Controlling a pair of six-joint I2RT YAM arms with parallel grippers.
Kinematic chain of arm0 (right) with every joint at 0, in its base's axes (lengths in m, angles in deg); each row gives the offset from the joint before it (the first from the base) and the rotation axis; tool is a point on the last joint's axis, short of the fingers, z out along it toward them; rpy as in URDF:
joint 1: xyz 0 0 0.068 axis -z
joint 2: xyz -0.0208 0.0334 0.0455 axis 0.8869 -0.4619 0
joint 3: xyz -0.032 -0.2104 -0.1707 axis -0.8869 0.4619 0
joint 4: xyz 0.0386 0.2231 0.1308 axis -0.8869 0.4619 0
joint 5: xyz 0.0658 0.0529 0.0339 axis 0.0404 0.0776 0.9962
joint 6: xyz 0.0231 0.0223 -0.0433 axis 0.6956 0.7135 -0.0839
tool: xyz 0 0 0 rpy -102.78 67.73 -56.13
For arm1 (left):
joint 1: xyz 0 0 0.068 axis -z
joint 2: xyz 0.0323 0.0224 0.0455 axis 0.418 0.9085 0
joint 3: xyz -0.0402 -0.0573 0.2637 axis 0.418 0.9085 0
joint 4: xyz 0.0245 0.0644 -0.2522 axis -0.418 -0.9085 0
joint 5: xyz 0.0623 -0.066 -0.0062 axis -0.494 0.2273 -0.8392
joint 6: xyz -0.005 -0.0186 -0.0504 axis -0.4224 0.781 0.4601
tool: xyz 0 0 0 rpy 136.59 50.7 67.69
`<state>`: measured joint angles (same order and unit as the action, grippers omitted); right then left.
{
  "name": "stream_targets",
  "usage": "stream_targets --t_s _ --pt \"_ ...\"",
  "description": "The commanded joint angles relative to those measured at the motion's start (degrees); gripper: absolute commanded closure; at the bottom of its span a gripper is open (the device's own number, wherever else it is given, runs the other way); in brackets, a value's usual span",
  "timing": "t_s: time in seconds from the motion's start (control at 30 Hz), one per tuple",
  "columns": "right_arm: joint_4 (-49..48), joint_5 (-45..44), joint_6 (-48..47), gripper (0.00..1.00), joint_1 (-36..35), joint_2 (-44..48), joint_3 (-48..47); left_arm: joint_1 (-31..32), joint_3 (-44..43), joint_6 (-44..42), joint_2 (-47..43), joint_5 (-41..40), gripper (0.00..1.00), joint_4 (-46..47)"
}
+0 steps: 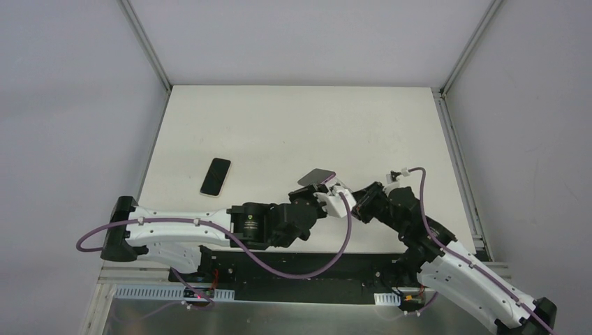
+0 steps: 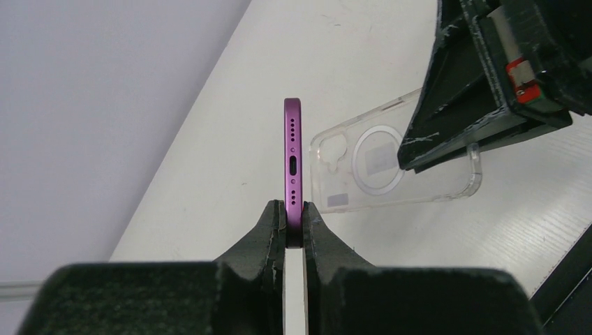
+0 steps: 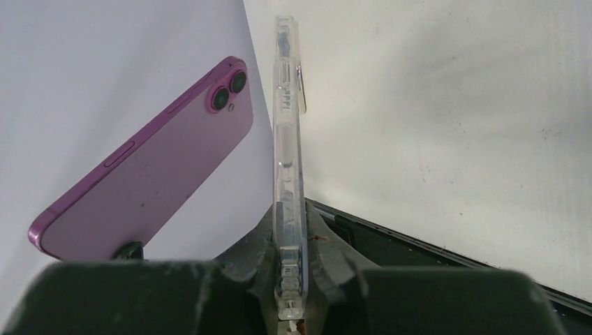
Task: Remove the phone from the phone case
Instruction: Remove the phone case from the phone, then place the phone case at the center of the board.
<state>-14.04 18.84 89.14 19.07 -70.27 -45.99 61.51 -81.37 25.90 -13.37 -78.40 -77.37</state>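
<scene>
White counter [image 1: 293, 125] carries both arms at its near edge; they meet above it, a little right of centre. The left gripper [image 2: 294, 222] is clamped across the flat faces of the purple phone [image 2: 292, 157] near its bottom end. The phone stands on edge in the air, its charging port towards the left wrist camera. The right gripper [image 3: 290, 234] is closed tight on one end of the clear phone case [image 3: 287, 139], also held edgewise.

Phone and case are near each other but apart, with open space between them in both wrist views. The case is empty: its magnetic ring and camera cut-out show through with nothing seated inside.

I judge the separation itself done. What remains is setting things down. That calls for lowering each piece to a bare patch of counter, keeping them apart, and opening one gripper at a time. The phone's grip is narrow, so a tilt could let it slip.

A second phone [image 1: 216, 176] lies flat to the left, well apart.
</scene>
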Motion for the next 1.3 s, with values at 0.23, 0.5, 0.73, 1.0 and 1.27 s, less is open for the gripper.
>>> stream_targets --t_s 0.23,0.5,0.73,1.0,1.27 --pt "16.39 -17.85 -15.08 1.00 0.09 7.69 -4.22 0.45 8.30 -1.91 -15.67 -5.67 1.00 1.70" --pt "1.01 -22.45 -14.94 1.00 6.01 -3.67 -3.83 0.45 18.86 4.65 -24.23 -4.60 1.00 3.81" --pt "-20.94 -12.24 -8.09 1.00 20.40 -24.65 -5.16 0.45 23.18 7.58 -29.49 -3.83 1.00 3.98" --pt "-30.22 -6.33 -4.18 1.00 27.95 -47.87 -13.80 0.45 26.61 10.05 -32.13 -2.79 1.00 4.85" --pt "-31.36 -7.11 -3.39 1.00 28.79 -62.27 -22.68 0.45 30.09 11.88 -37.23 -3.23 1.00 5.29"
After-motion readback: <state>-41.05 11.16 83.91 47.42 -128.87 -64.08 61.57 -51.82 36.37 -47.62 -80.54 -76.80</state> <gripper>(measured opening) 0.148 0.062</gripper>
